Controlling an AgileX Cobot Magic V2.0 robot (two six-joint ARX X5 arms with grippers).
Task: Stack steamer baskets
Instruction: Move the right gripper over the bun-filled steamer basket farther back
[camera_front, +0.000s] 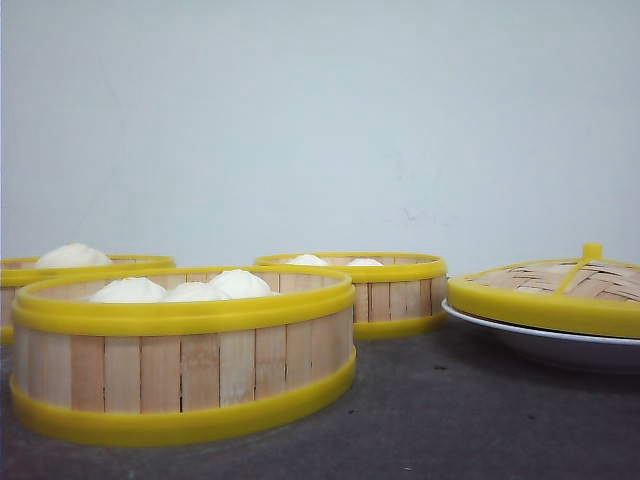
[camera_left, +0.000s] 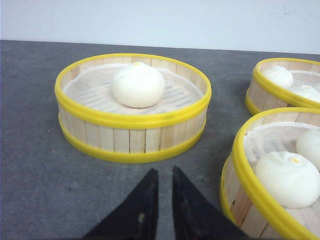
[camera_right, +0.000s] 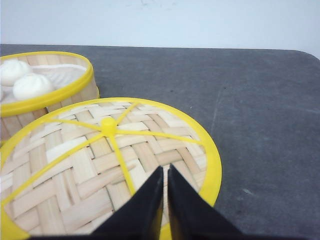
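Stacking hasn't started afaict. All three baskets sit on the desk (camera_front: 450, 420) on their own, none on top of another.

Using the lid (camera_front: 560, 290) as the landmark, front view:
- near basket (camera_front: 185, 355) is well to the left of the lid and closest to the cam, w/ three buns (camera_front: 190, 288) showing over the rim
- middle basket (camera_front: 355, 290) is between that one and the lid, further back, two buns (camera_front: 335, 261) peeking out
- far-left basket (camera_front: 60, 275) is the one furthest from the lid, partly hidden behind the near basket, one big bun (camera_front: 72, 256) in it

Lid rests on a white plate (camera_front: 545, 345), not on any basket.

Left gripper (camera_left: 162, 192) hangs over bare desk just in front of the one-bun basket (camera_left: 132, 107), not touching it. Its fingers (camera_left: 145, 200) are nearly together w/ only a thin gap, nothing between them. Right gripper (camera_right: 165, 187) hovers over the near part of the lid (camera_right: 95, 165), fingers (camera_right: 182, 200) same deal, pinched almost closed and empty. Can't tell if they touch the weave.

So 0 of 2 stacks done imo. Left to do: lift one basket onto another, then the third on top. Prob the lid goes last but the task line doesn't say that. Both grippers would need to spread wide before grabbing any rim.
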